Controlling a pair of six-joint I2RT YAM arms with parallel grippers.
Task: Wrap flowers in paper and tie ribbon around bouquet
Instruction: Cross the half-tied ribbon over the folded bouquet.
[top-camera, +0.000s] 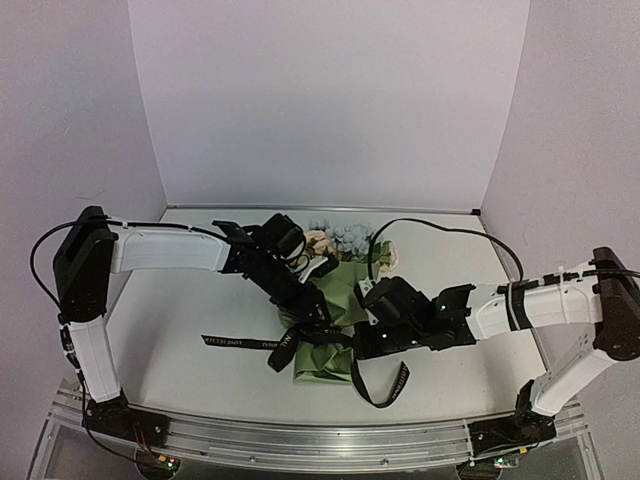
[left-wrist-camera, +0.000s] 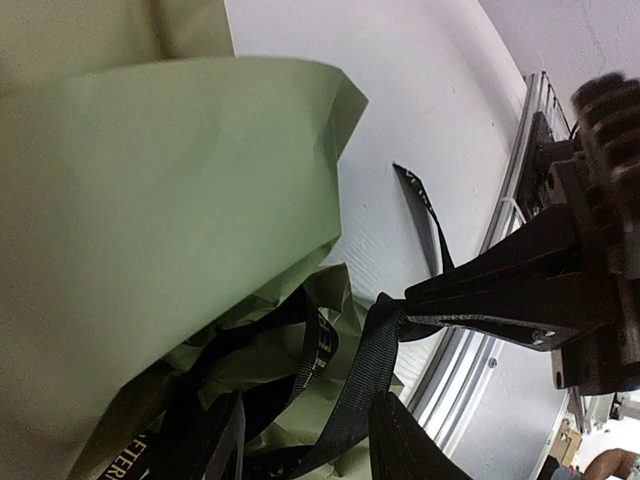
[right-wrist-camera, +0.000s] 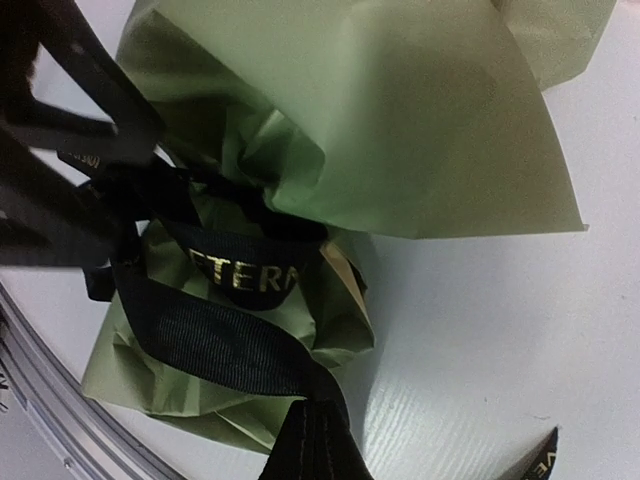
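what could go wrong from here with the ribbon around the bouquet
1. The left hand is open, with the ribbon lying loose between its jaws, so the loop around the paper may slacken before it is knotted.
2. The right hand pinches the ribbon close to the bouquet. A hard pull could drag it across the table or crumple the cone.
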